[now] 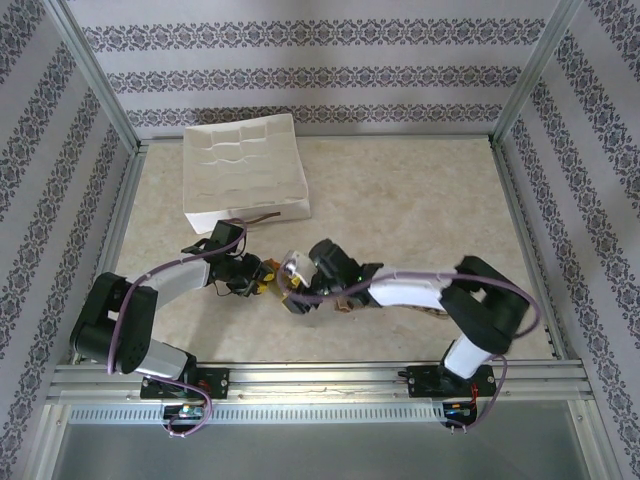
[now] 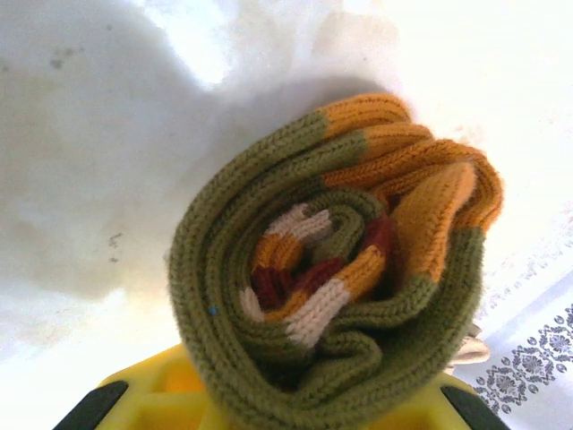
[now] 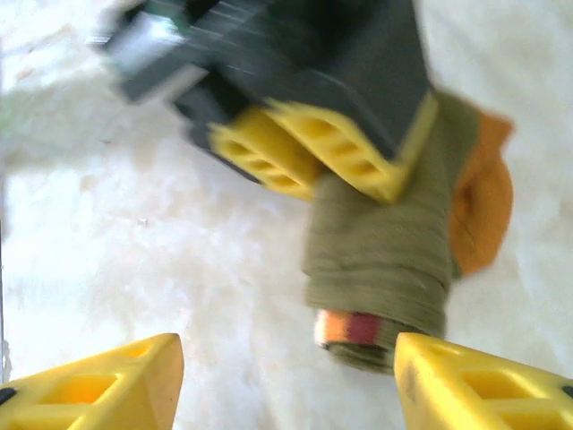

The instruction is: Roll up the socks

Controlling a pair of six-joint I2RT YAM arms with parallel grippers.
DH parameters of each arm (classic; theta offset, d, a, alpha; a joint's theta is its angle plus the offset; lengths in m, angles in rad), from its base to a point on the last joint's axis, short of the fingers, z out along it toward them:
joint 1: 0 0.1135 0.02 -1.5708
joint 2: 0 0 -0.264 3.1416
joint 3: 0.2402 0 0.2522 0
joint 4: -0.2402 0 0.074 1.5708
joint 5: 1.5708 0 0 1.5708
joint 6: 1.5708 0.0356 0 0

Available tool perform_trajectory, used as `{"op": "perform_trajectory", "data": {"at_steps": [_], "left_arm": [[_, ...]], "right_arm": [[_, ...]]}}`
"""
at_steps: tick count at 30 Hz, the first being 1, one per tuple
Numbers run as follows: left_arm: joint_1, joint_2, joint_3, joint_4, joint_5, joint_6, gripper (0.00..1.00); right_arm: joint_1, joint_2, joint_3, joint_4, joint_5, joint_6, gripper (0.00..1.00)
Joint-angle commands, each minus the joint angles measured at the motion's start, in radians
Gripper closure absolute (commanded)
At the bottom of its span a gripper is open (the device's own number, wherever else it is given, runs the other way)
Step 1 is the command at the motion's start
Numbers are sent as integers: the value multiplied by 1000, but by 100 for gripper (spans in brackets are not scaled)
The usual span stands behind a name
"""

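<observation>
An olive green sock with orange toe and stripes is rolled into a tight bundle [image 2: 331,269]. Its spiral end faces the left wrist camera. My left gripper [image 2: 295,408] is shut on this roll, its yellow fingers [image 3: 358,157] pressing the far part of the roll [image 3: 385,260]. My right gripper [image 3: 286,376] stands open just in front of the roll's striped end, its right finger [image 3: 474,385] close beside it and nothing between the jaws. From above, both grippers meet at mid-table, the left [image 1: 256,280] and the right [image 1: 292,288]. Some brownish fabric [image 1: 345,302] peeks out under my right arm.
A white compartment tray [image 1: 245,165] sits at the back left, just behind my left arm. Metal frame posts and patterned walls close in the table at the back, left and right. Open tabletop lies to the back right.
</observation>
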Motion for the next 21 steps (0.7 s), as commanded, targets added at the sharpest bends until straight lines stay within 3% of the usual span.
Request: {"op": "perform_trajectory", "data": {"at_steps": [1, 8, 13, 17, 21], "left_arm": [[-8, 13, -43, -202, -93, -2, 81], [-6, 7, -13, -228, -87, 10, 81], [2, 12, 3, -226, -81, 18, 80], [18, -1, 24, -228, -77, 30, 71], [39, -34, 53, -226, -71, 35, 54]], "right_arm": [[69, 18, 14, 37, 347, -251, 36], [203, 221, 149, 43, 632, -483, 35], [207, 315, 215, 46, 678, -530, 38], [191, 336, 241, -52, 601, -463, 71], [158, 338, 240, -160, 476, -357, 90]]}}
